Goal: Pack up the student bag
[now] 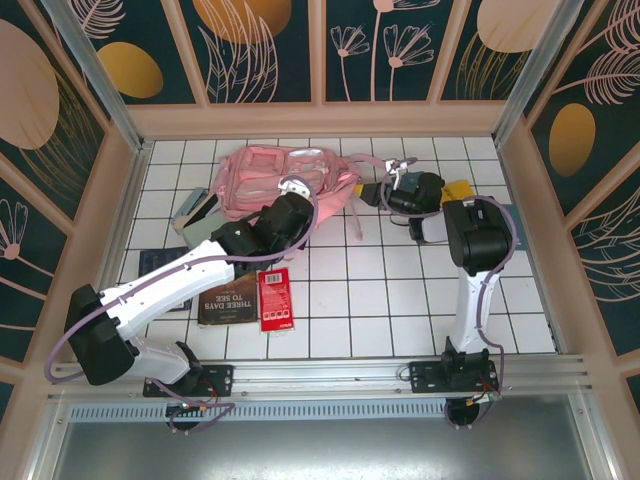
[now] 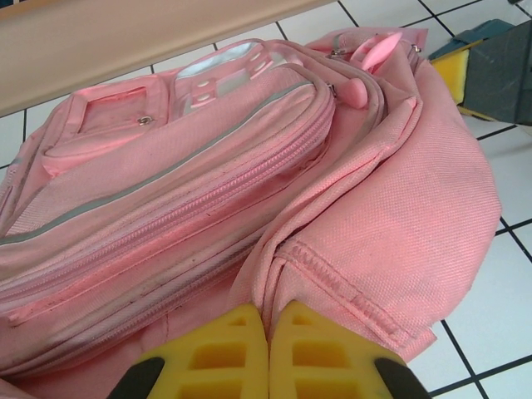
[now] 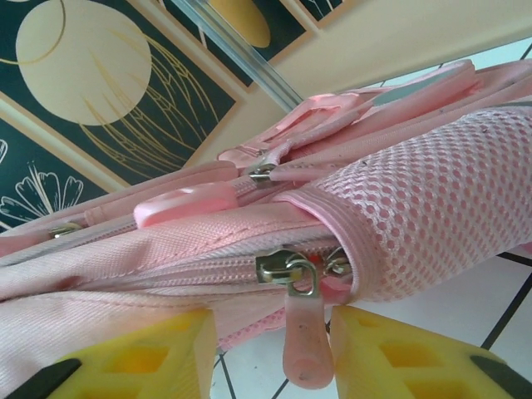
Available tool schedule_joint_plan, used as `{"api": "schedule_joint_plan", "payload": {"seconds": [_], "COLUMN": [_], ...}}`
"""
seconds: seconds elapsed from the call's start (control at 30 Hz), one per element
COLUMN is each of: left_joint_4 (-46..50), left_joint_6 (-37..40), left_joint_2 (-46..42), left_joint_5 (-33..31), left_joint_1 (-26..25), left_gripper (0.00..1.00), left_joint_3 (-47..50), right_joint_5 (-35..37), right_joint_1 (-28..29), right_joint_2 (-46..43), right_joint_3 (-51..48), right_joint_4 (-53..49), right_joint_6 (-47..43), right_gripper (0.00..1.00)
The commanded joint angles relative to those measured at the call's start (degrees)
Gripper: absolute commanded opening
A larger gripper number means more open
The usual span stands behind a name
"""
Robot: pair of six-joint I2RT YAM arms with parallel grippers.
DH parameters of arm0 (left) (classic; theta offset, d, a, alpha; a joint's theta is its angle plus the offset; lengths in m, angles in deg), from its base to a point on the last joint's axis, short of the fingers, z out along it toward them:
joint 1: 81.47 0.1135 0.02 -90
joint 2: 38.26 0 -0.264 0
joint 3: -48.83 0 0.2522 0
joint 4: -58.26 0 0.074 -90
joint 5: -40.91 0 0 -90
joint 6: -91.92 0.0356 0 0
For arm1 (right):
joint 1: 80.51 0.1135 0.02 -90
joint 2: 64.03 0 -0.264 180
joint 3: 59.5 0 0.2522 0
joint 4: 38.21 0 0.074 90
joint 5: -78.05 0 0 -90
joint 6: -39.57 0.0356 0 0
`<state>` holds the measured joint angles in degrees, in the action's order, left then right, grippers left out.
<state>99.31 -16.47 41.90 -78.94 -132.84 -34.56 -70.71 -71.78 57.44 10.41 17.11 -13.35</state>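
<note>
Student bag: looks soft, floppy and light; lies just ahead of both grippers.
Left gripper: jaws together at the bag's hem.
Right gripper: jaws apart, astride zipper pull.
Hold point: probably that pull.

Brown book beside red packet

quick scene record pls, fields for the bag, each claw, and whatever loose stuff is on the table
bag: student bag lying flat at the far side of the table
left claw: shut, against the bag's fabric edge; pinch unclear
right claw: open, straddling a pink zipper pull
loose items: book, red packet, both nearer than the bag
</note>
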Motion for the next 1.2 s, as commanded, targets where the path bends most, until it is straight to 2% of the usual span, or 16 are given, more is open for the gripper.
{"api": "schedule_joint_plan", "payload": {"seconds": [0.0, 0.17, 0.6, 0.7, 0.87, 1.0, 1.17], "left_joint_4": [-2.7, -2.9, -2.8, -2.7, -2.8, -3.0, -4.5], "left_joint_6": [0.0, 0.0, -0.1, -0.1, -0.1, -0.1, -1.2], "left_joint_2": [-0.4, -0.2, -0.6, -0.6, -0.9, -0.8, -0.5], "left_joint_5": [-2.2, -1.8, -1.7, -1.9, -2.1, -2.2, -1.4], "left_joint_1": [0.3, 0.4, 0.4, 0.4, 0.3, 0.4, 0.4], "left_gripper": [0.00, 0.00, 0.00, 0.00, 0.00, 0.00, 0.00], "left_joint_3": [-1.8, -1.9, -1.8, -1.7, -1.4, -0.9, 1.0], "right_joint_5": [-3.0, -3.8, -2.0, -1.5, -0.3, 2.3, 9.8], "right_joint_1": [-0.7, -0.2, 1.5, 1.4, 1.1, 0.5, 1.2], "right_joint_2": [-0.7, -1.1, -0.6, -0.9, -2.2, -4.3, -10.4], "right_joint_3": [-0.8, -0.5, 0.3, 0.2, -1.2, -3.3, -5.2], "right_joint_4": [5.8, 2.9, 0.4, 0.6, 0.5, -2.1, -14.9], "right_joint_6": [2.5, 0.7, -1.2, -1.2, -1.6, -4.7, -15.1], "right_gripper": [0.39, 0.35, 0.34, 0.23, 0.15, 0.01, 0.00]}}
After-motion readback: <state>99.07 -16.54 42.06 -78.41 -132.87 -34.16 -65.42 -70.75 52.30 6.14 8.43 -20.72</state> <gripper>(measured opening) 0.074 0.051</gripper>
